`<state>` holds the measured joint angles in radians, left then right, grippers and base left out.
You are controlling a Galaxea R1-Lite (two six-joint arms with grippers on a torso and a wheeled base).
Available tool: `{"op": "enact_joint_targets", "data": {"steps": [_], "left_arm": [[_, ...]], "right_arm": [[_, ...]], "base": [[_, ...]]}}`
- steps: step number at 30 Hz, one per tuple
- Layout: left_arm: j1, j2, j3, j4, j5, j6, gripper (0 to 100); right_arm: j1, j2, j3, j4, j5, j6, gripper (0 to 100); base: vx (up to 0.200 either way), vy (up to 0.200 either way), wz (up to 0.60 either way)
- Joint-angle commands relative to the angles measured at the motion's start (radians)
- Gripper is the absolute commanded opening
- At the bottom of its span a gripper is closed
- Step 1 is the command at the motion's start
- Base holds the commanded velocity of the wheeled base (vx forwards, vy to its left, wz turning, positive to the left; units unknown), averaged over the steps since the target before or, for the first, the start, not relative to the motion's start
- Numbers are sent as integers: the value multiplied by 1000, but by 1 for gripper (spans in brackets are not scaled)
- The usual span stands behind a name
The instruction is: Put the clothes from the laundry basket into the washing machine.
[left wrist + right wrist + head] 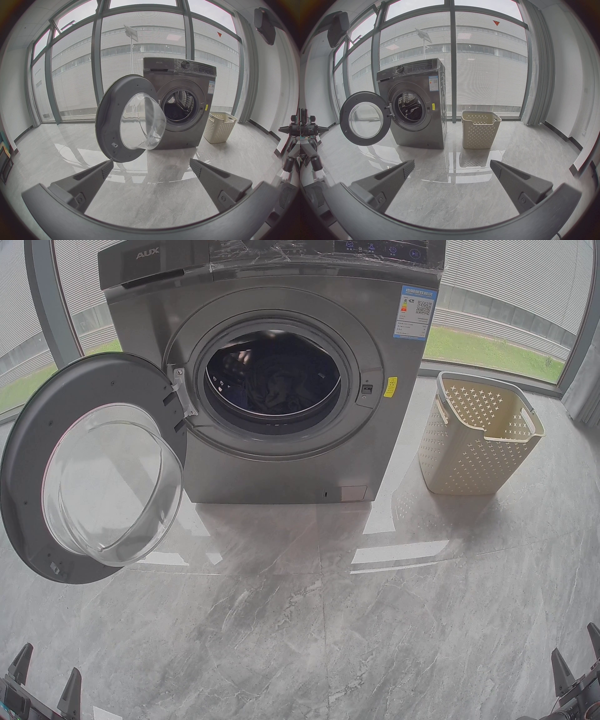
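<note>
Counting the job done could miss a garment: the laundry basket [465, 452], by the floor's window edge, hides its bottom. Dark clothes [275, 380] lie inside the washing machine [350, 446]. The left gripper [150, 162] and right gripper [451, 162] hang with jaws wide, empty.

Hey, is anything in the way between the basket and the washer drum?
Nothing visible. The door hangs wide open on the robot's left, clear of the drum mouth, and bare floor lies between washer and basket.

Grey marble floor [325, 627], glossy; tall windows [490, 62]; daylight; white walls [575, 87].
</note>
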<state>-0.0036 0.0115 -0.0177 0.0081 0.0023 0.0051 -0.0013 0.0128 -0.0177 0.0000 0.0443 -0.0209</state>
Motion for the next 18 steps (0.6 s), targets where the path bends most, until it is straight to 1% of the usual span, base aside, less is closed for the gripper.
{"op": "enact_joint_targets", "data": {"steps": [1,2,4,7,18], "left_arm": [[1,-10,16,0,1,-2,100],[1,-10,16,0,1,-4,100],[1,-10,15,0,1,-14,100],[1,-10,16,0,1,-20,100],[1,-10,16,0,2,-20,100]], "right_arm": [[0,-5,18,0,0,-1,100],[0,-5,18,0,0,1,100],[0,-5,18,0,0,2,100],[0,-5,18,0,0,4,100],[0,-5,18,0,0,2,100]], "base": [[0,0,0],[0,0,0],[0,200,0],[0,200,0],[0,200,0]]}}
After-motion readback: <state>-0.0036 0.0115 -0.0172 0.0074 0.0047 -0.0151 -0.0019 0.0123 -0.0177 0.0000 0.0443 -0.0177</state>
